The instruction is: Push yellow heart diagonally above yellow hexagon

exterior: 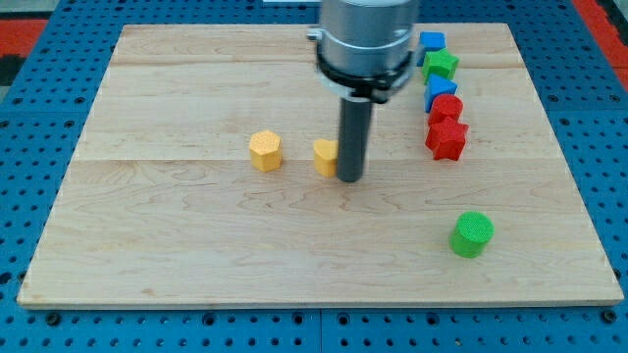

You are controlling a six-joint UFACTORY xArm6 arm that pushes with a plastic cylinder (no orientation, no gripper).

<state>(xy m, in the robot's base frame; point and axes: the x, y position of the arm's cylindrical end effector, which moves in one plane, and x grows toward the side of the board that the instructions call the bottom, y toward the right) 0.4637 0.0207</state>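
The yellow hexagon (265, 151) sits on the wooden board (177, 235) left of centre. The yellow heart (325, 155) lies just to its right, partly hidden behind my rod. My tip (350, 179) rests on the board, touching the heart's right side. The heart and the hexagon are about level with each other, a small gap apart.
A column of blocks stands at the view's upper right: a blue cube (432, 42), a green star (441, 65), a blue block (440, 91), a red cylinder (446, 108) and a red star (447, 138). A green cylinder (472, 234) stands at the lower right.
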